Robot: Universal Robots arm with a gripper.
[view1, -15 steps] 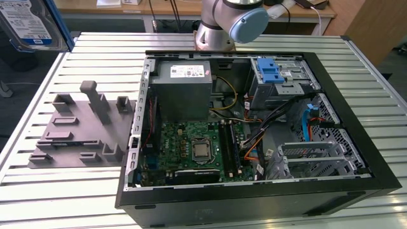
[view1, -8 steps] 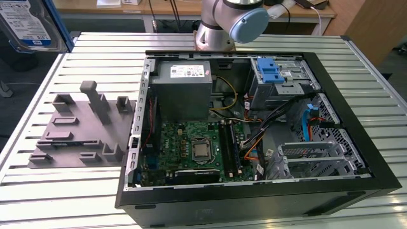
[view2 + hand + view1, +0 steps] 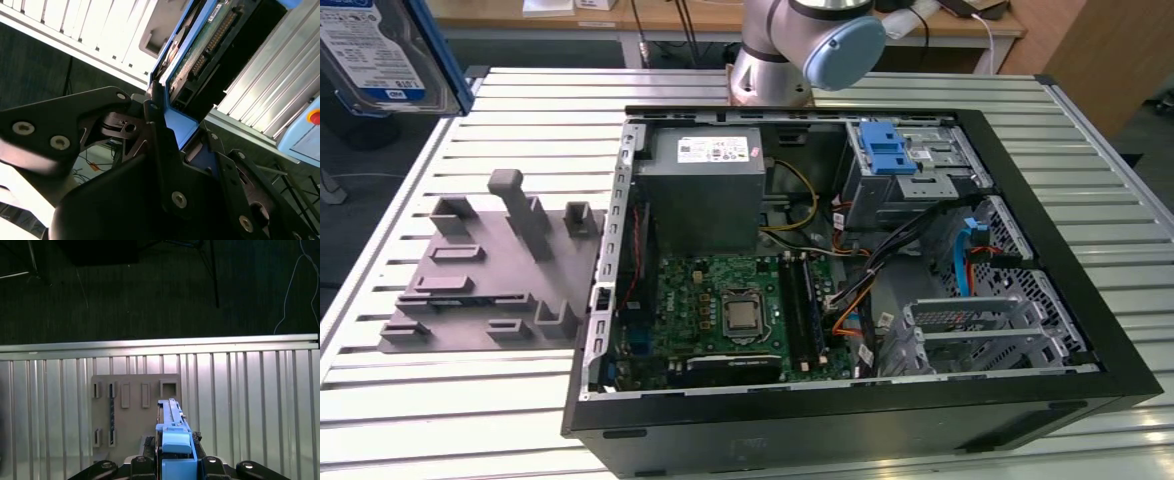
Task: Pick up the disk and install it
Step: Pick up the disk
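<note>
The disk [image 3: 374,50] hangs high above the table's far corner at the exterior view's left, showing its white-and-blue label and a blue side rail. In the first wrist view my gripper [image 3: 175,462] is shut on the disk [image 3: 172,427], whose blue carrier end is nearest the wrist, above the grey fixture [image 3: 135,410]. The second wrist view shows the black fingers [image 3: 155,120] clamped on the blue carrier, with the disk's green circuit board [image 3: 200,50] beyond them.
An open computer case [image 3: 1067,330] lies on the slatted metal table [image 3: 480,400], with a drive cage and blue latch [image 3: 887,150] at its far right and a grey power supply [image 3: 700,180]. The grey fixture [image 3: 494,270] lies left of the case. The arm's base [image 3: 787,50] stands behind.
</note>
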